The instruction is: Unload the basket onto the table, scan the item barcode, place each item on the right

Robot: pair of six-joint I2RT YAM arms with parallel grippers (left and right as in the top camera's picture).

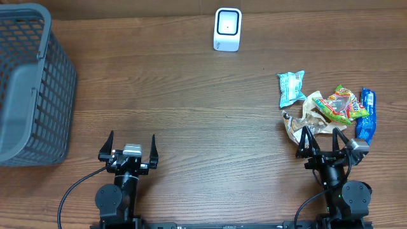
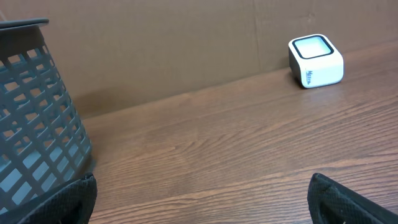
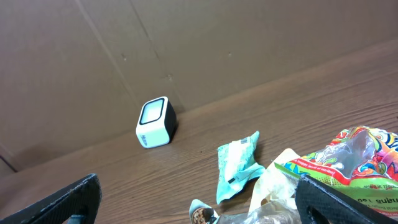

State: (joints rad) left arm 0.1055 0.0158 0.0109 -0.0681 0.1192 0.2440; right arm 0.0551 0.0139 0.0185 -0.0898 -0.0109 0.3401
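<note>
A white scanner (image 1: 227, 29) with a pale, dark-rimmed window stands at the back middle of the table; the same scanner (image 2: 316, 60) shows far right in the left wrist view, and this scanner (image 3: 155, 122) sits mid-left in the right wrist view. A pile of snack packets lies at the right: a teal packet (image 1: 291, 87), a green and red candy bag (image 1: 341, 105), a blue packet (image 1: 366, 114) and a clear crinkled wrapper (image 1: 305, 122). My right gripper (image 1: 324, 144) is open just before the pile, holding nothing. My left gripper (image 1: 130, 150) is open over bare wood, empty.
A grey mesh basket (image 1: 28, 83) stands at the far left, also seen as the basket (image 2: 37, 112) in the left wrist view. A brown cardboard wall (image 3: 186, 50) backs the table. The teal packet (image 3: 239, 163) and candy bag (image 3: 354, 158) lie close ahead of the right fingers.
</note>
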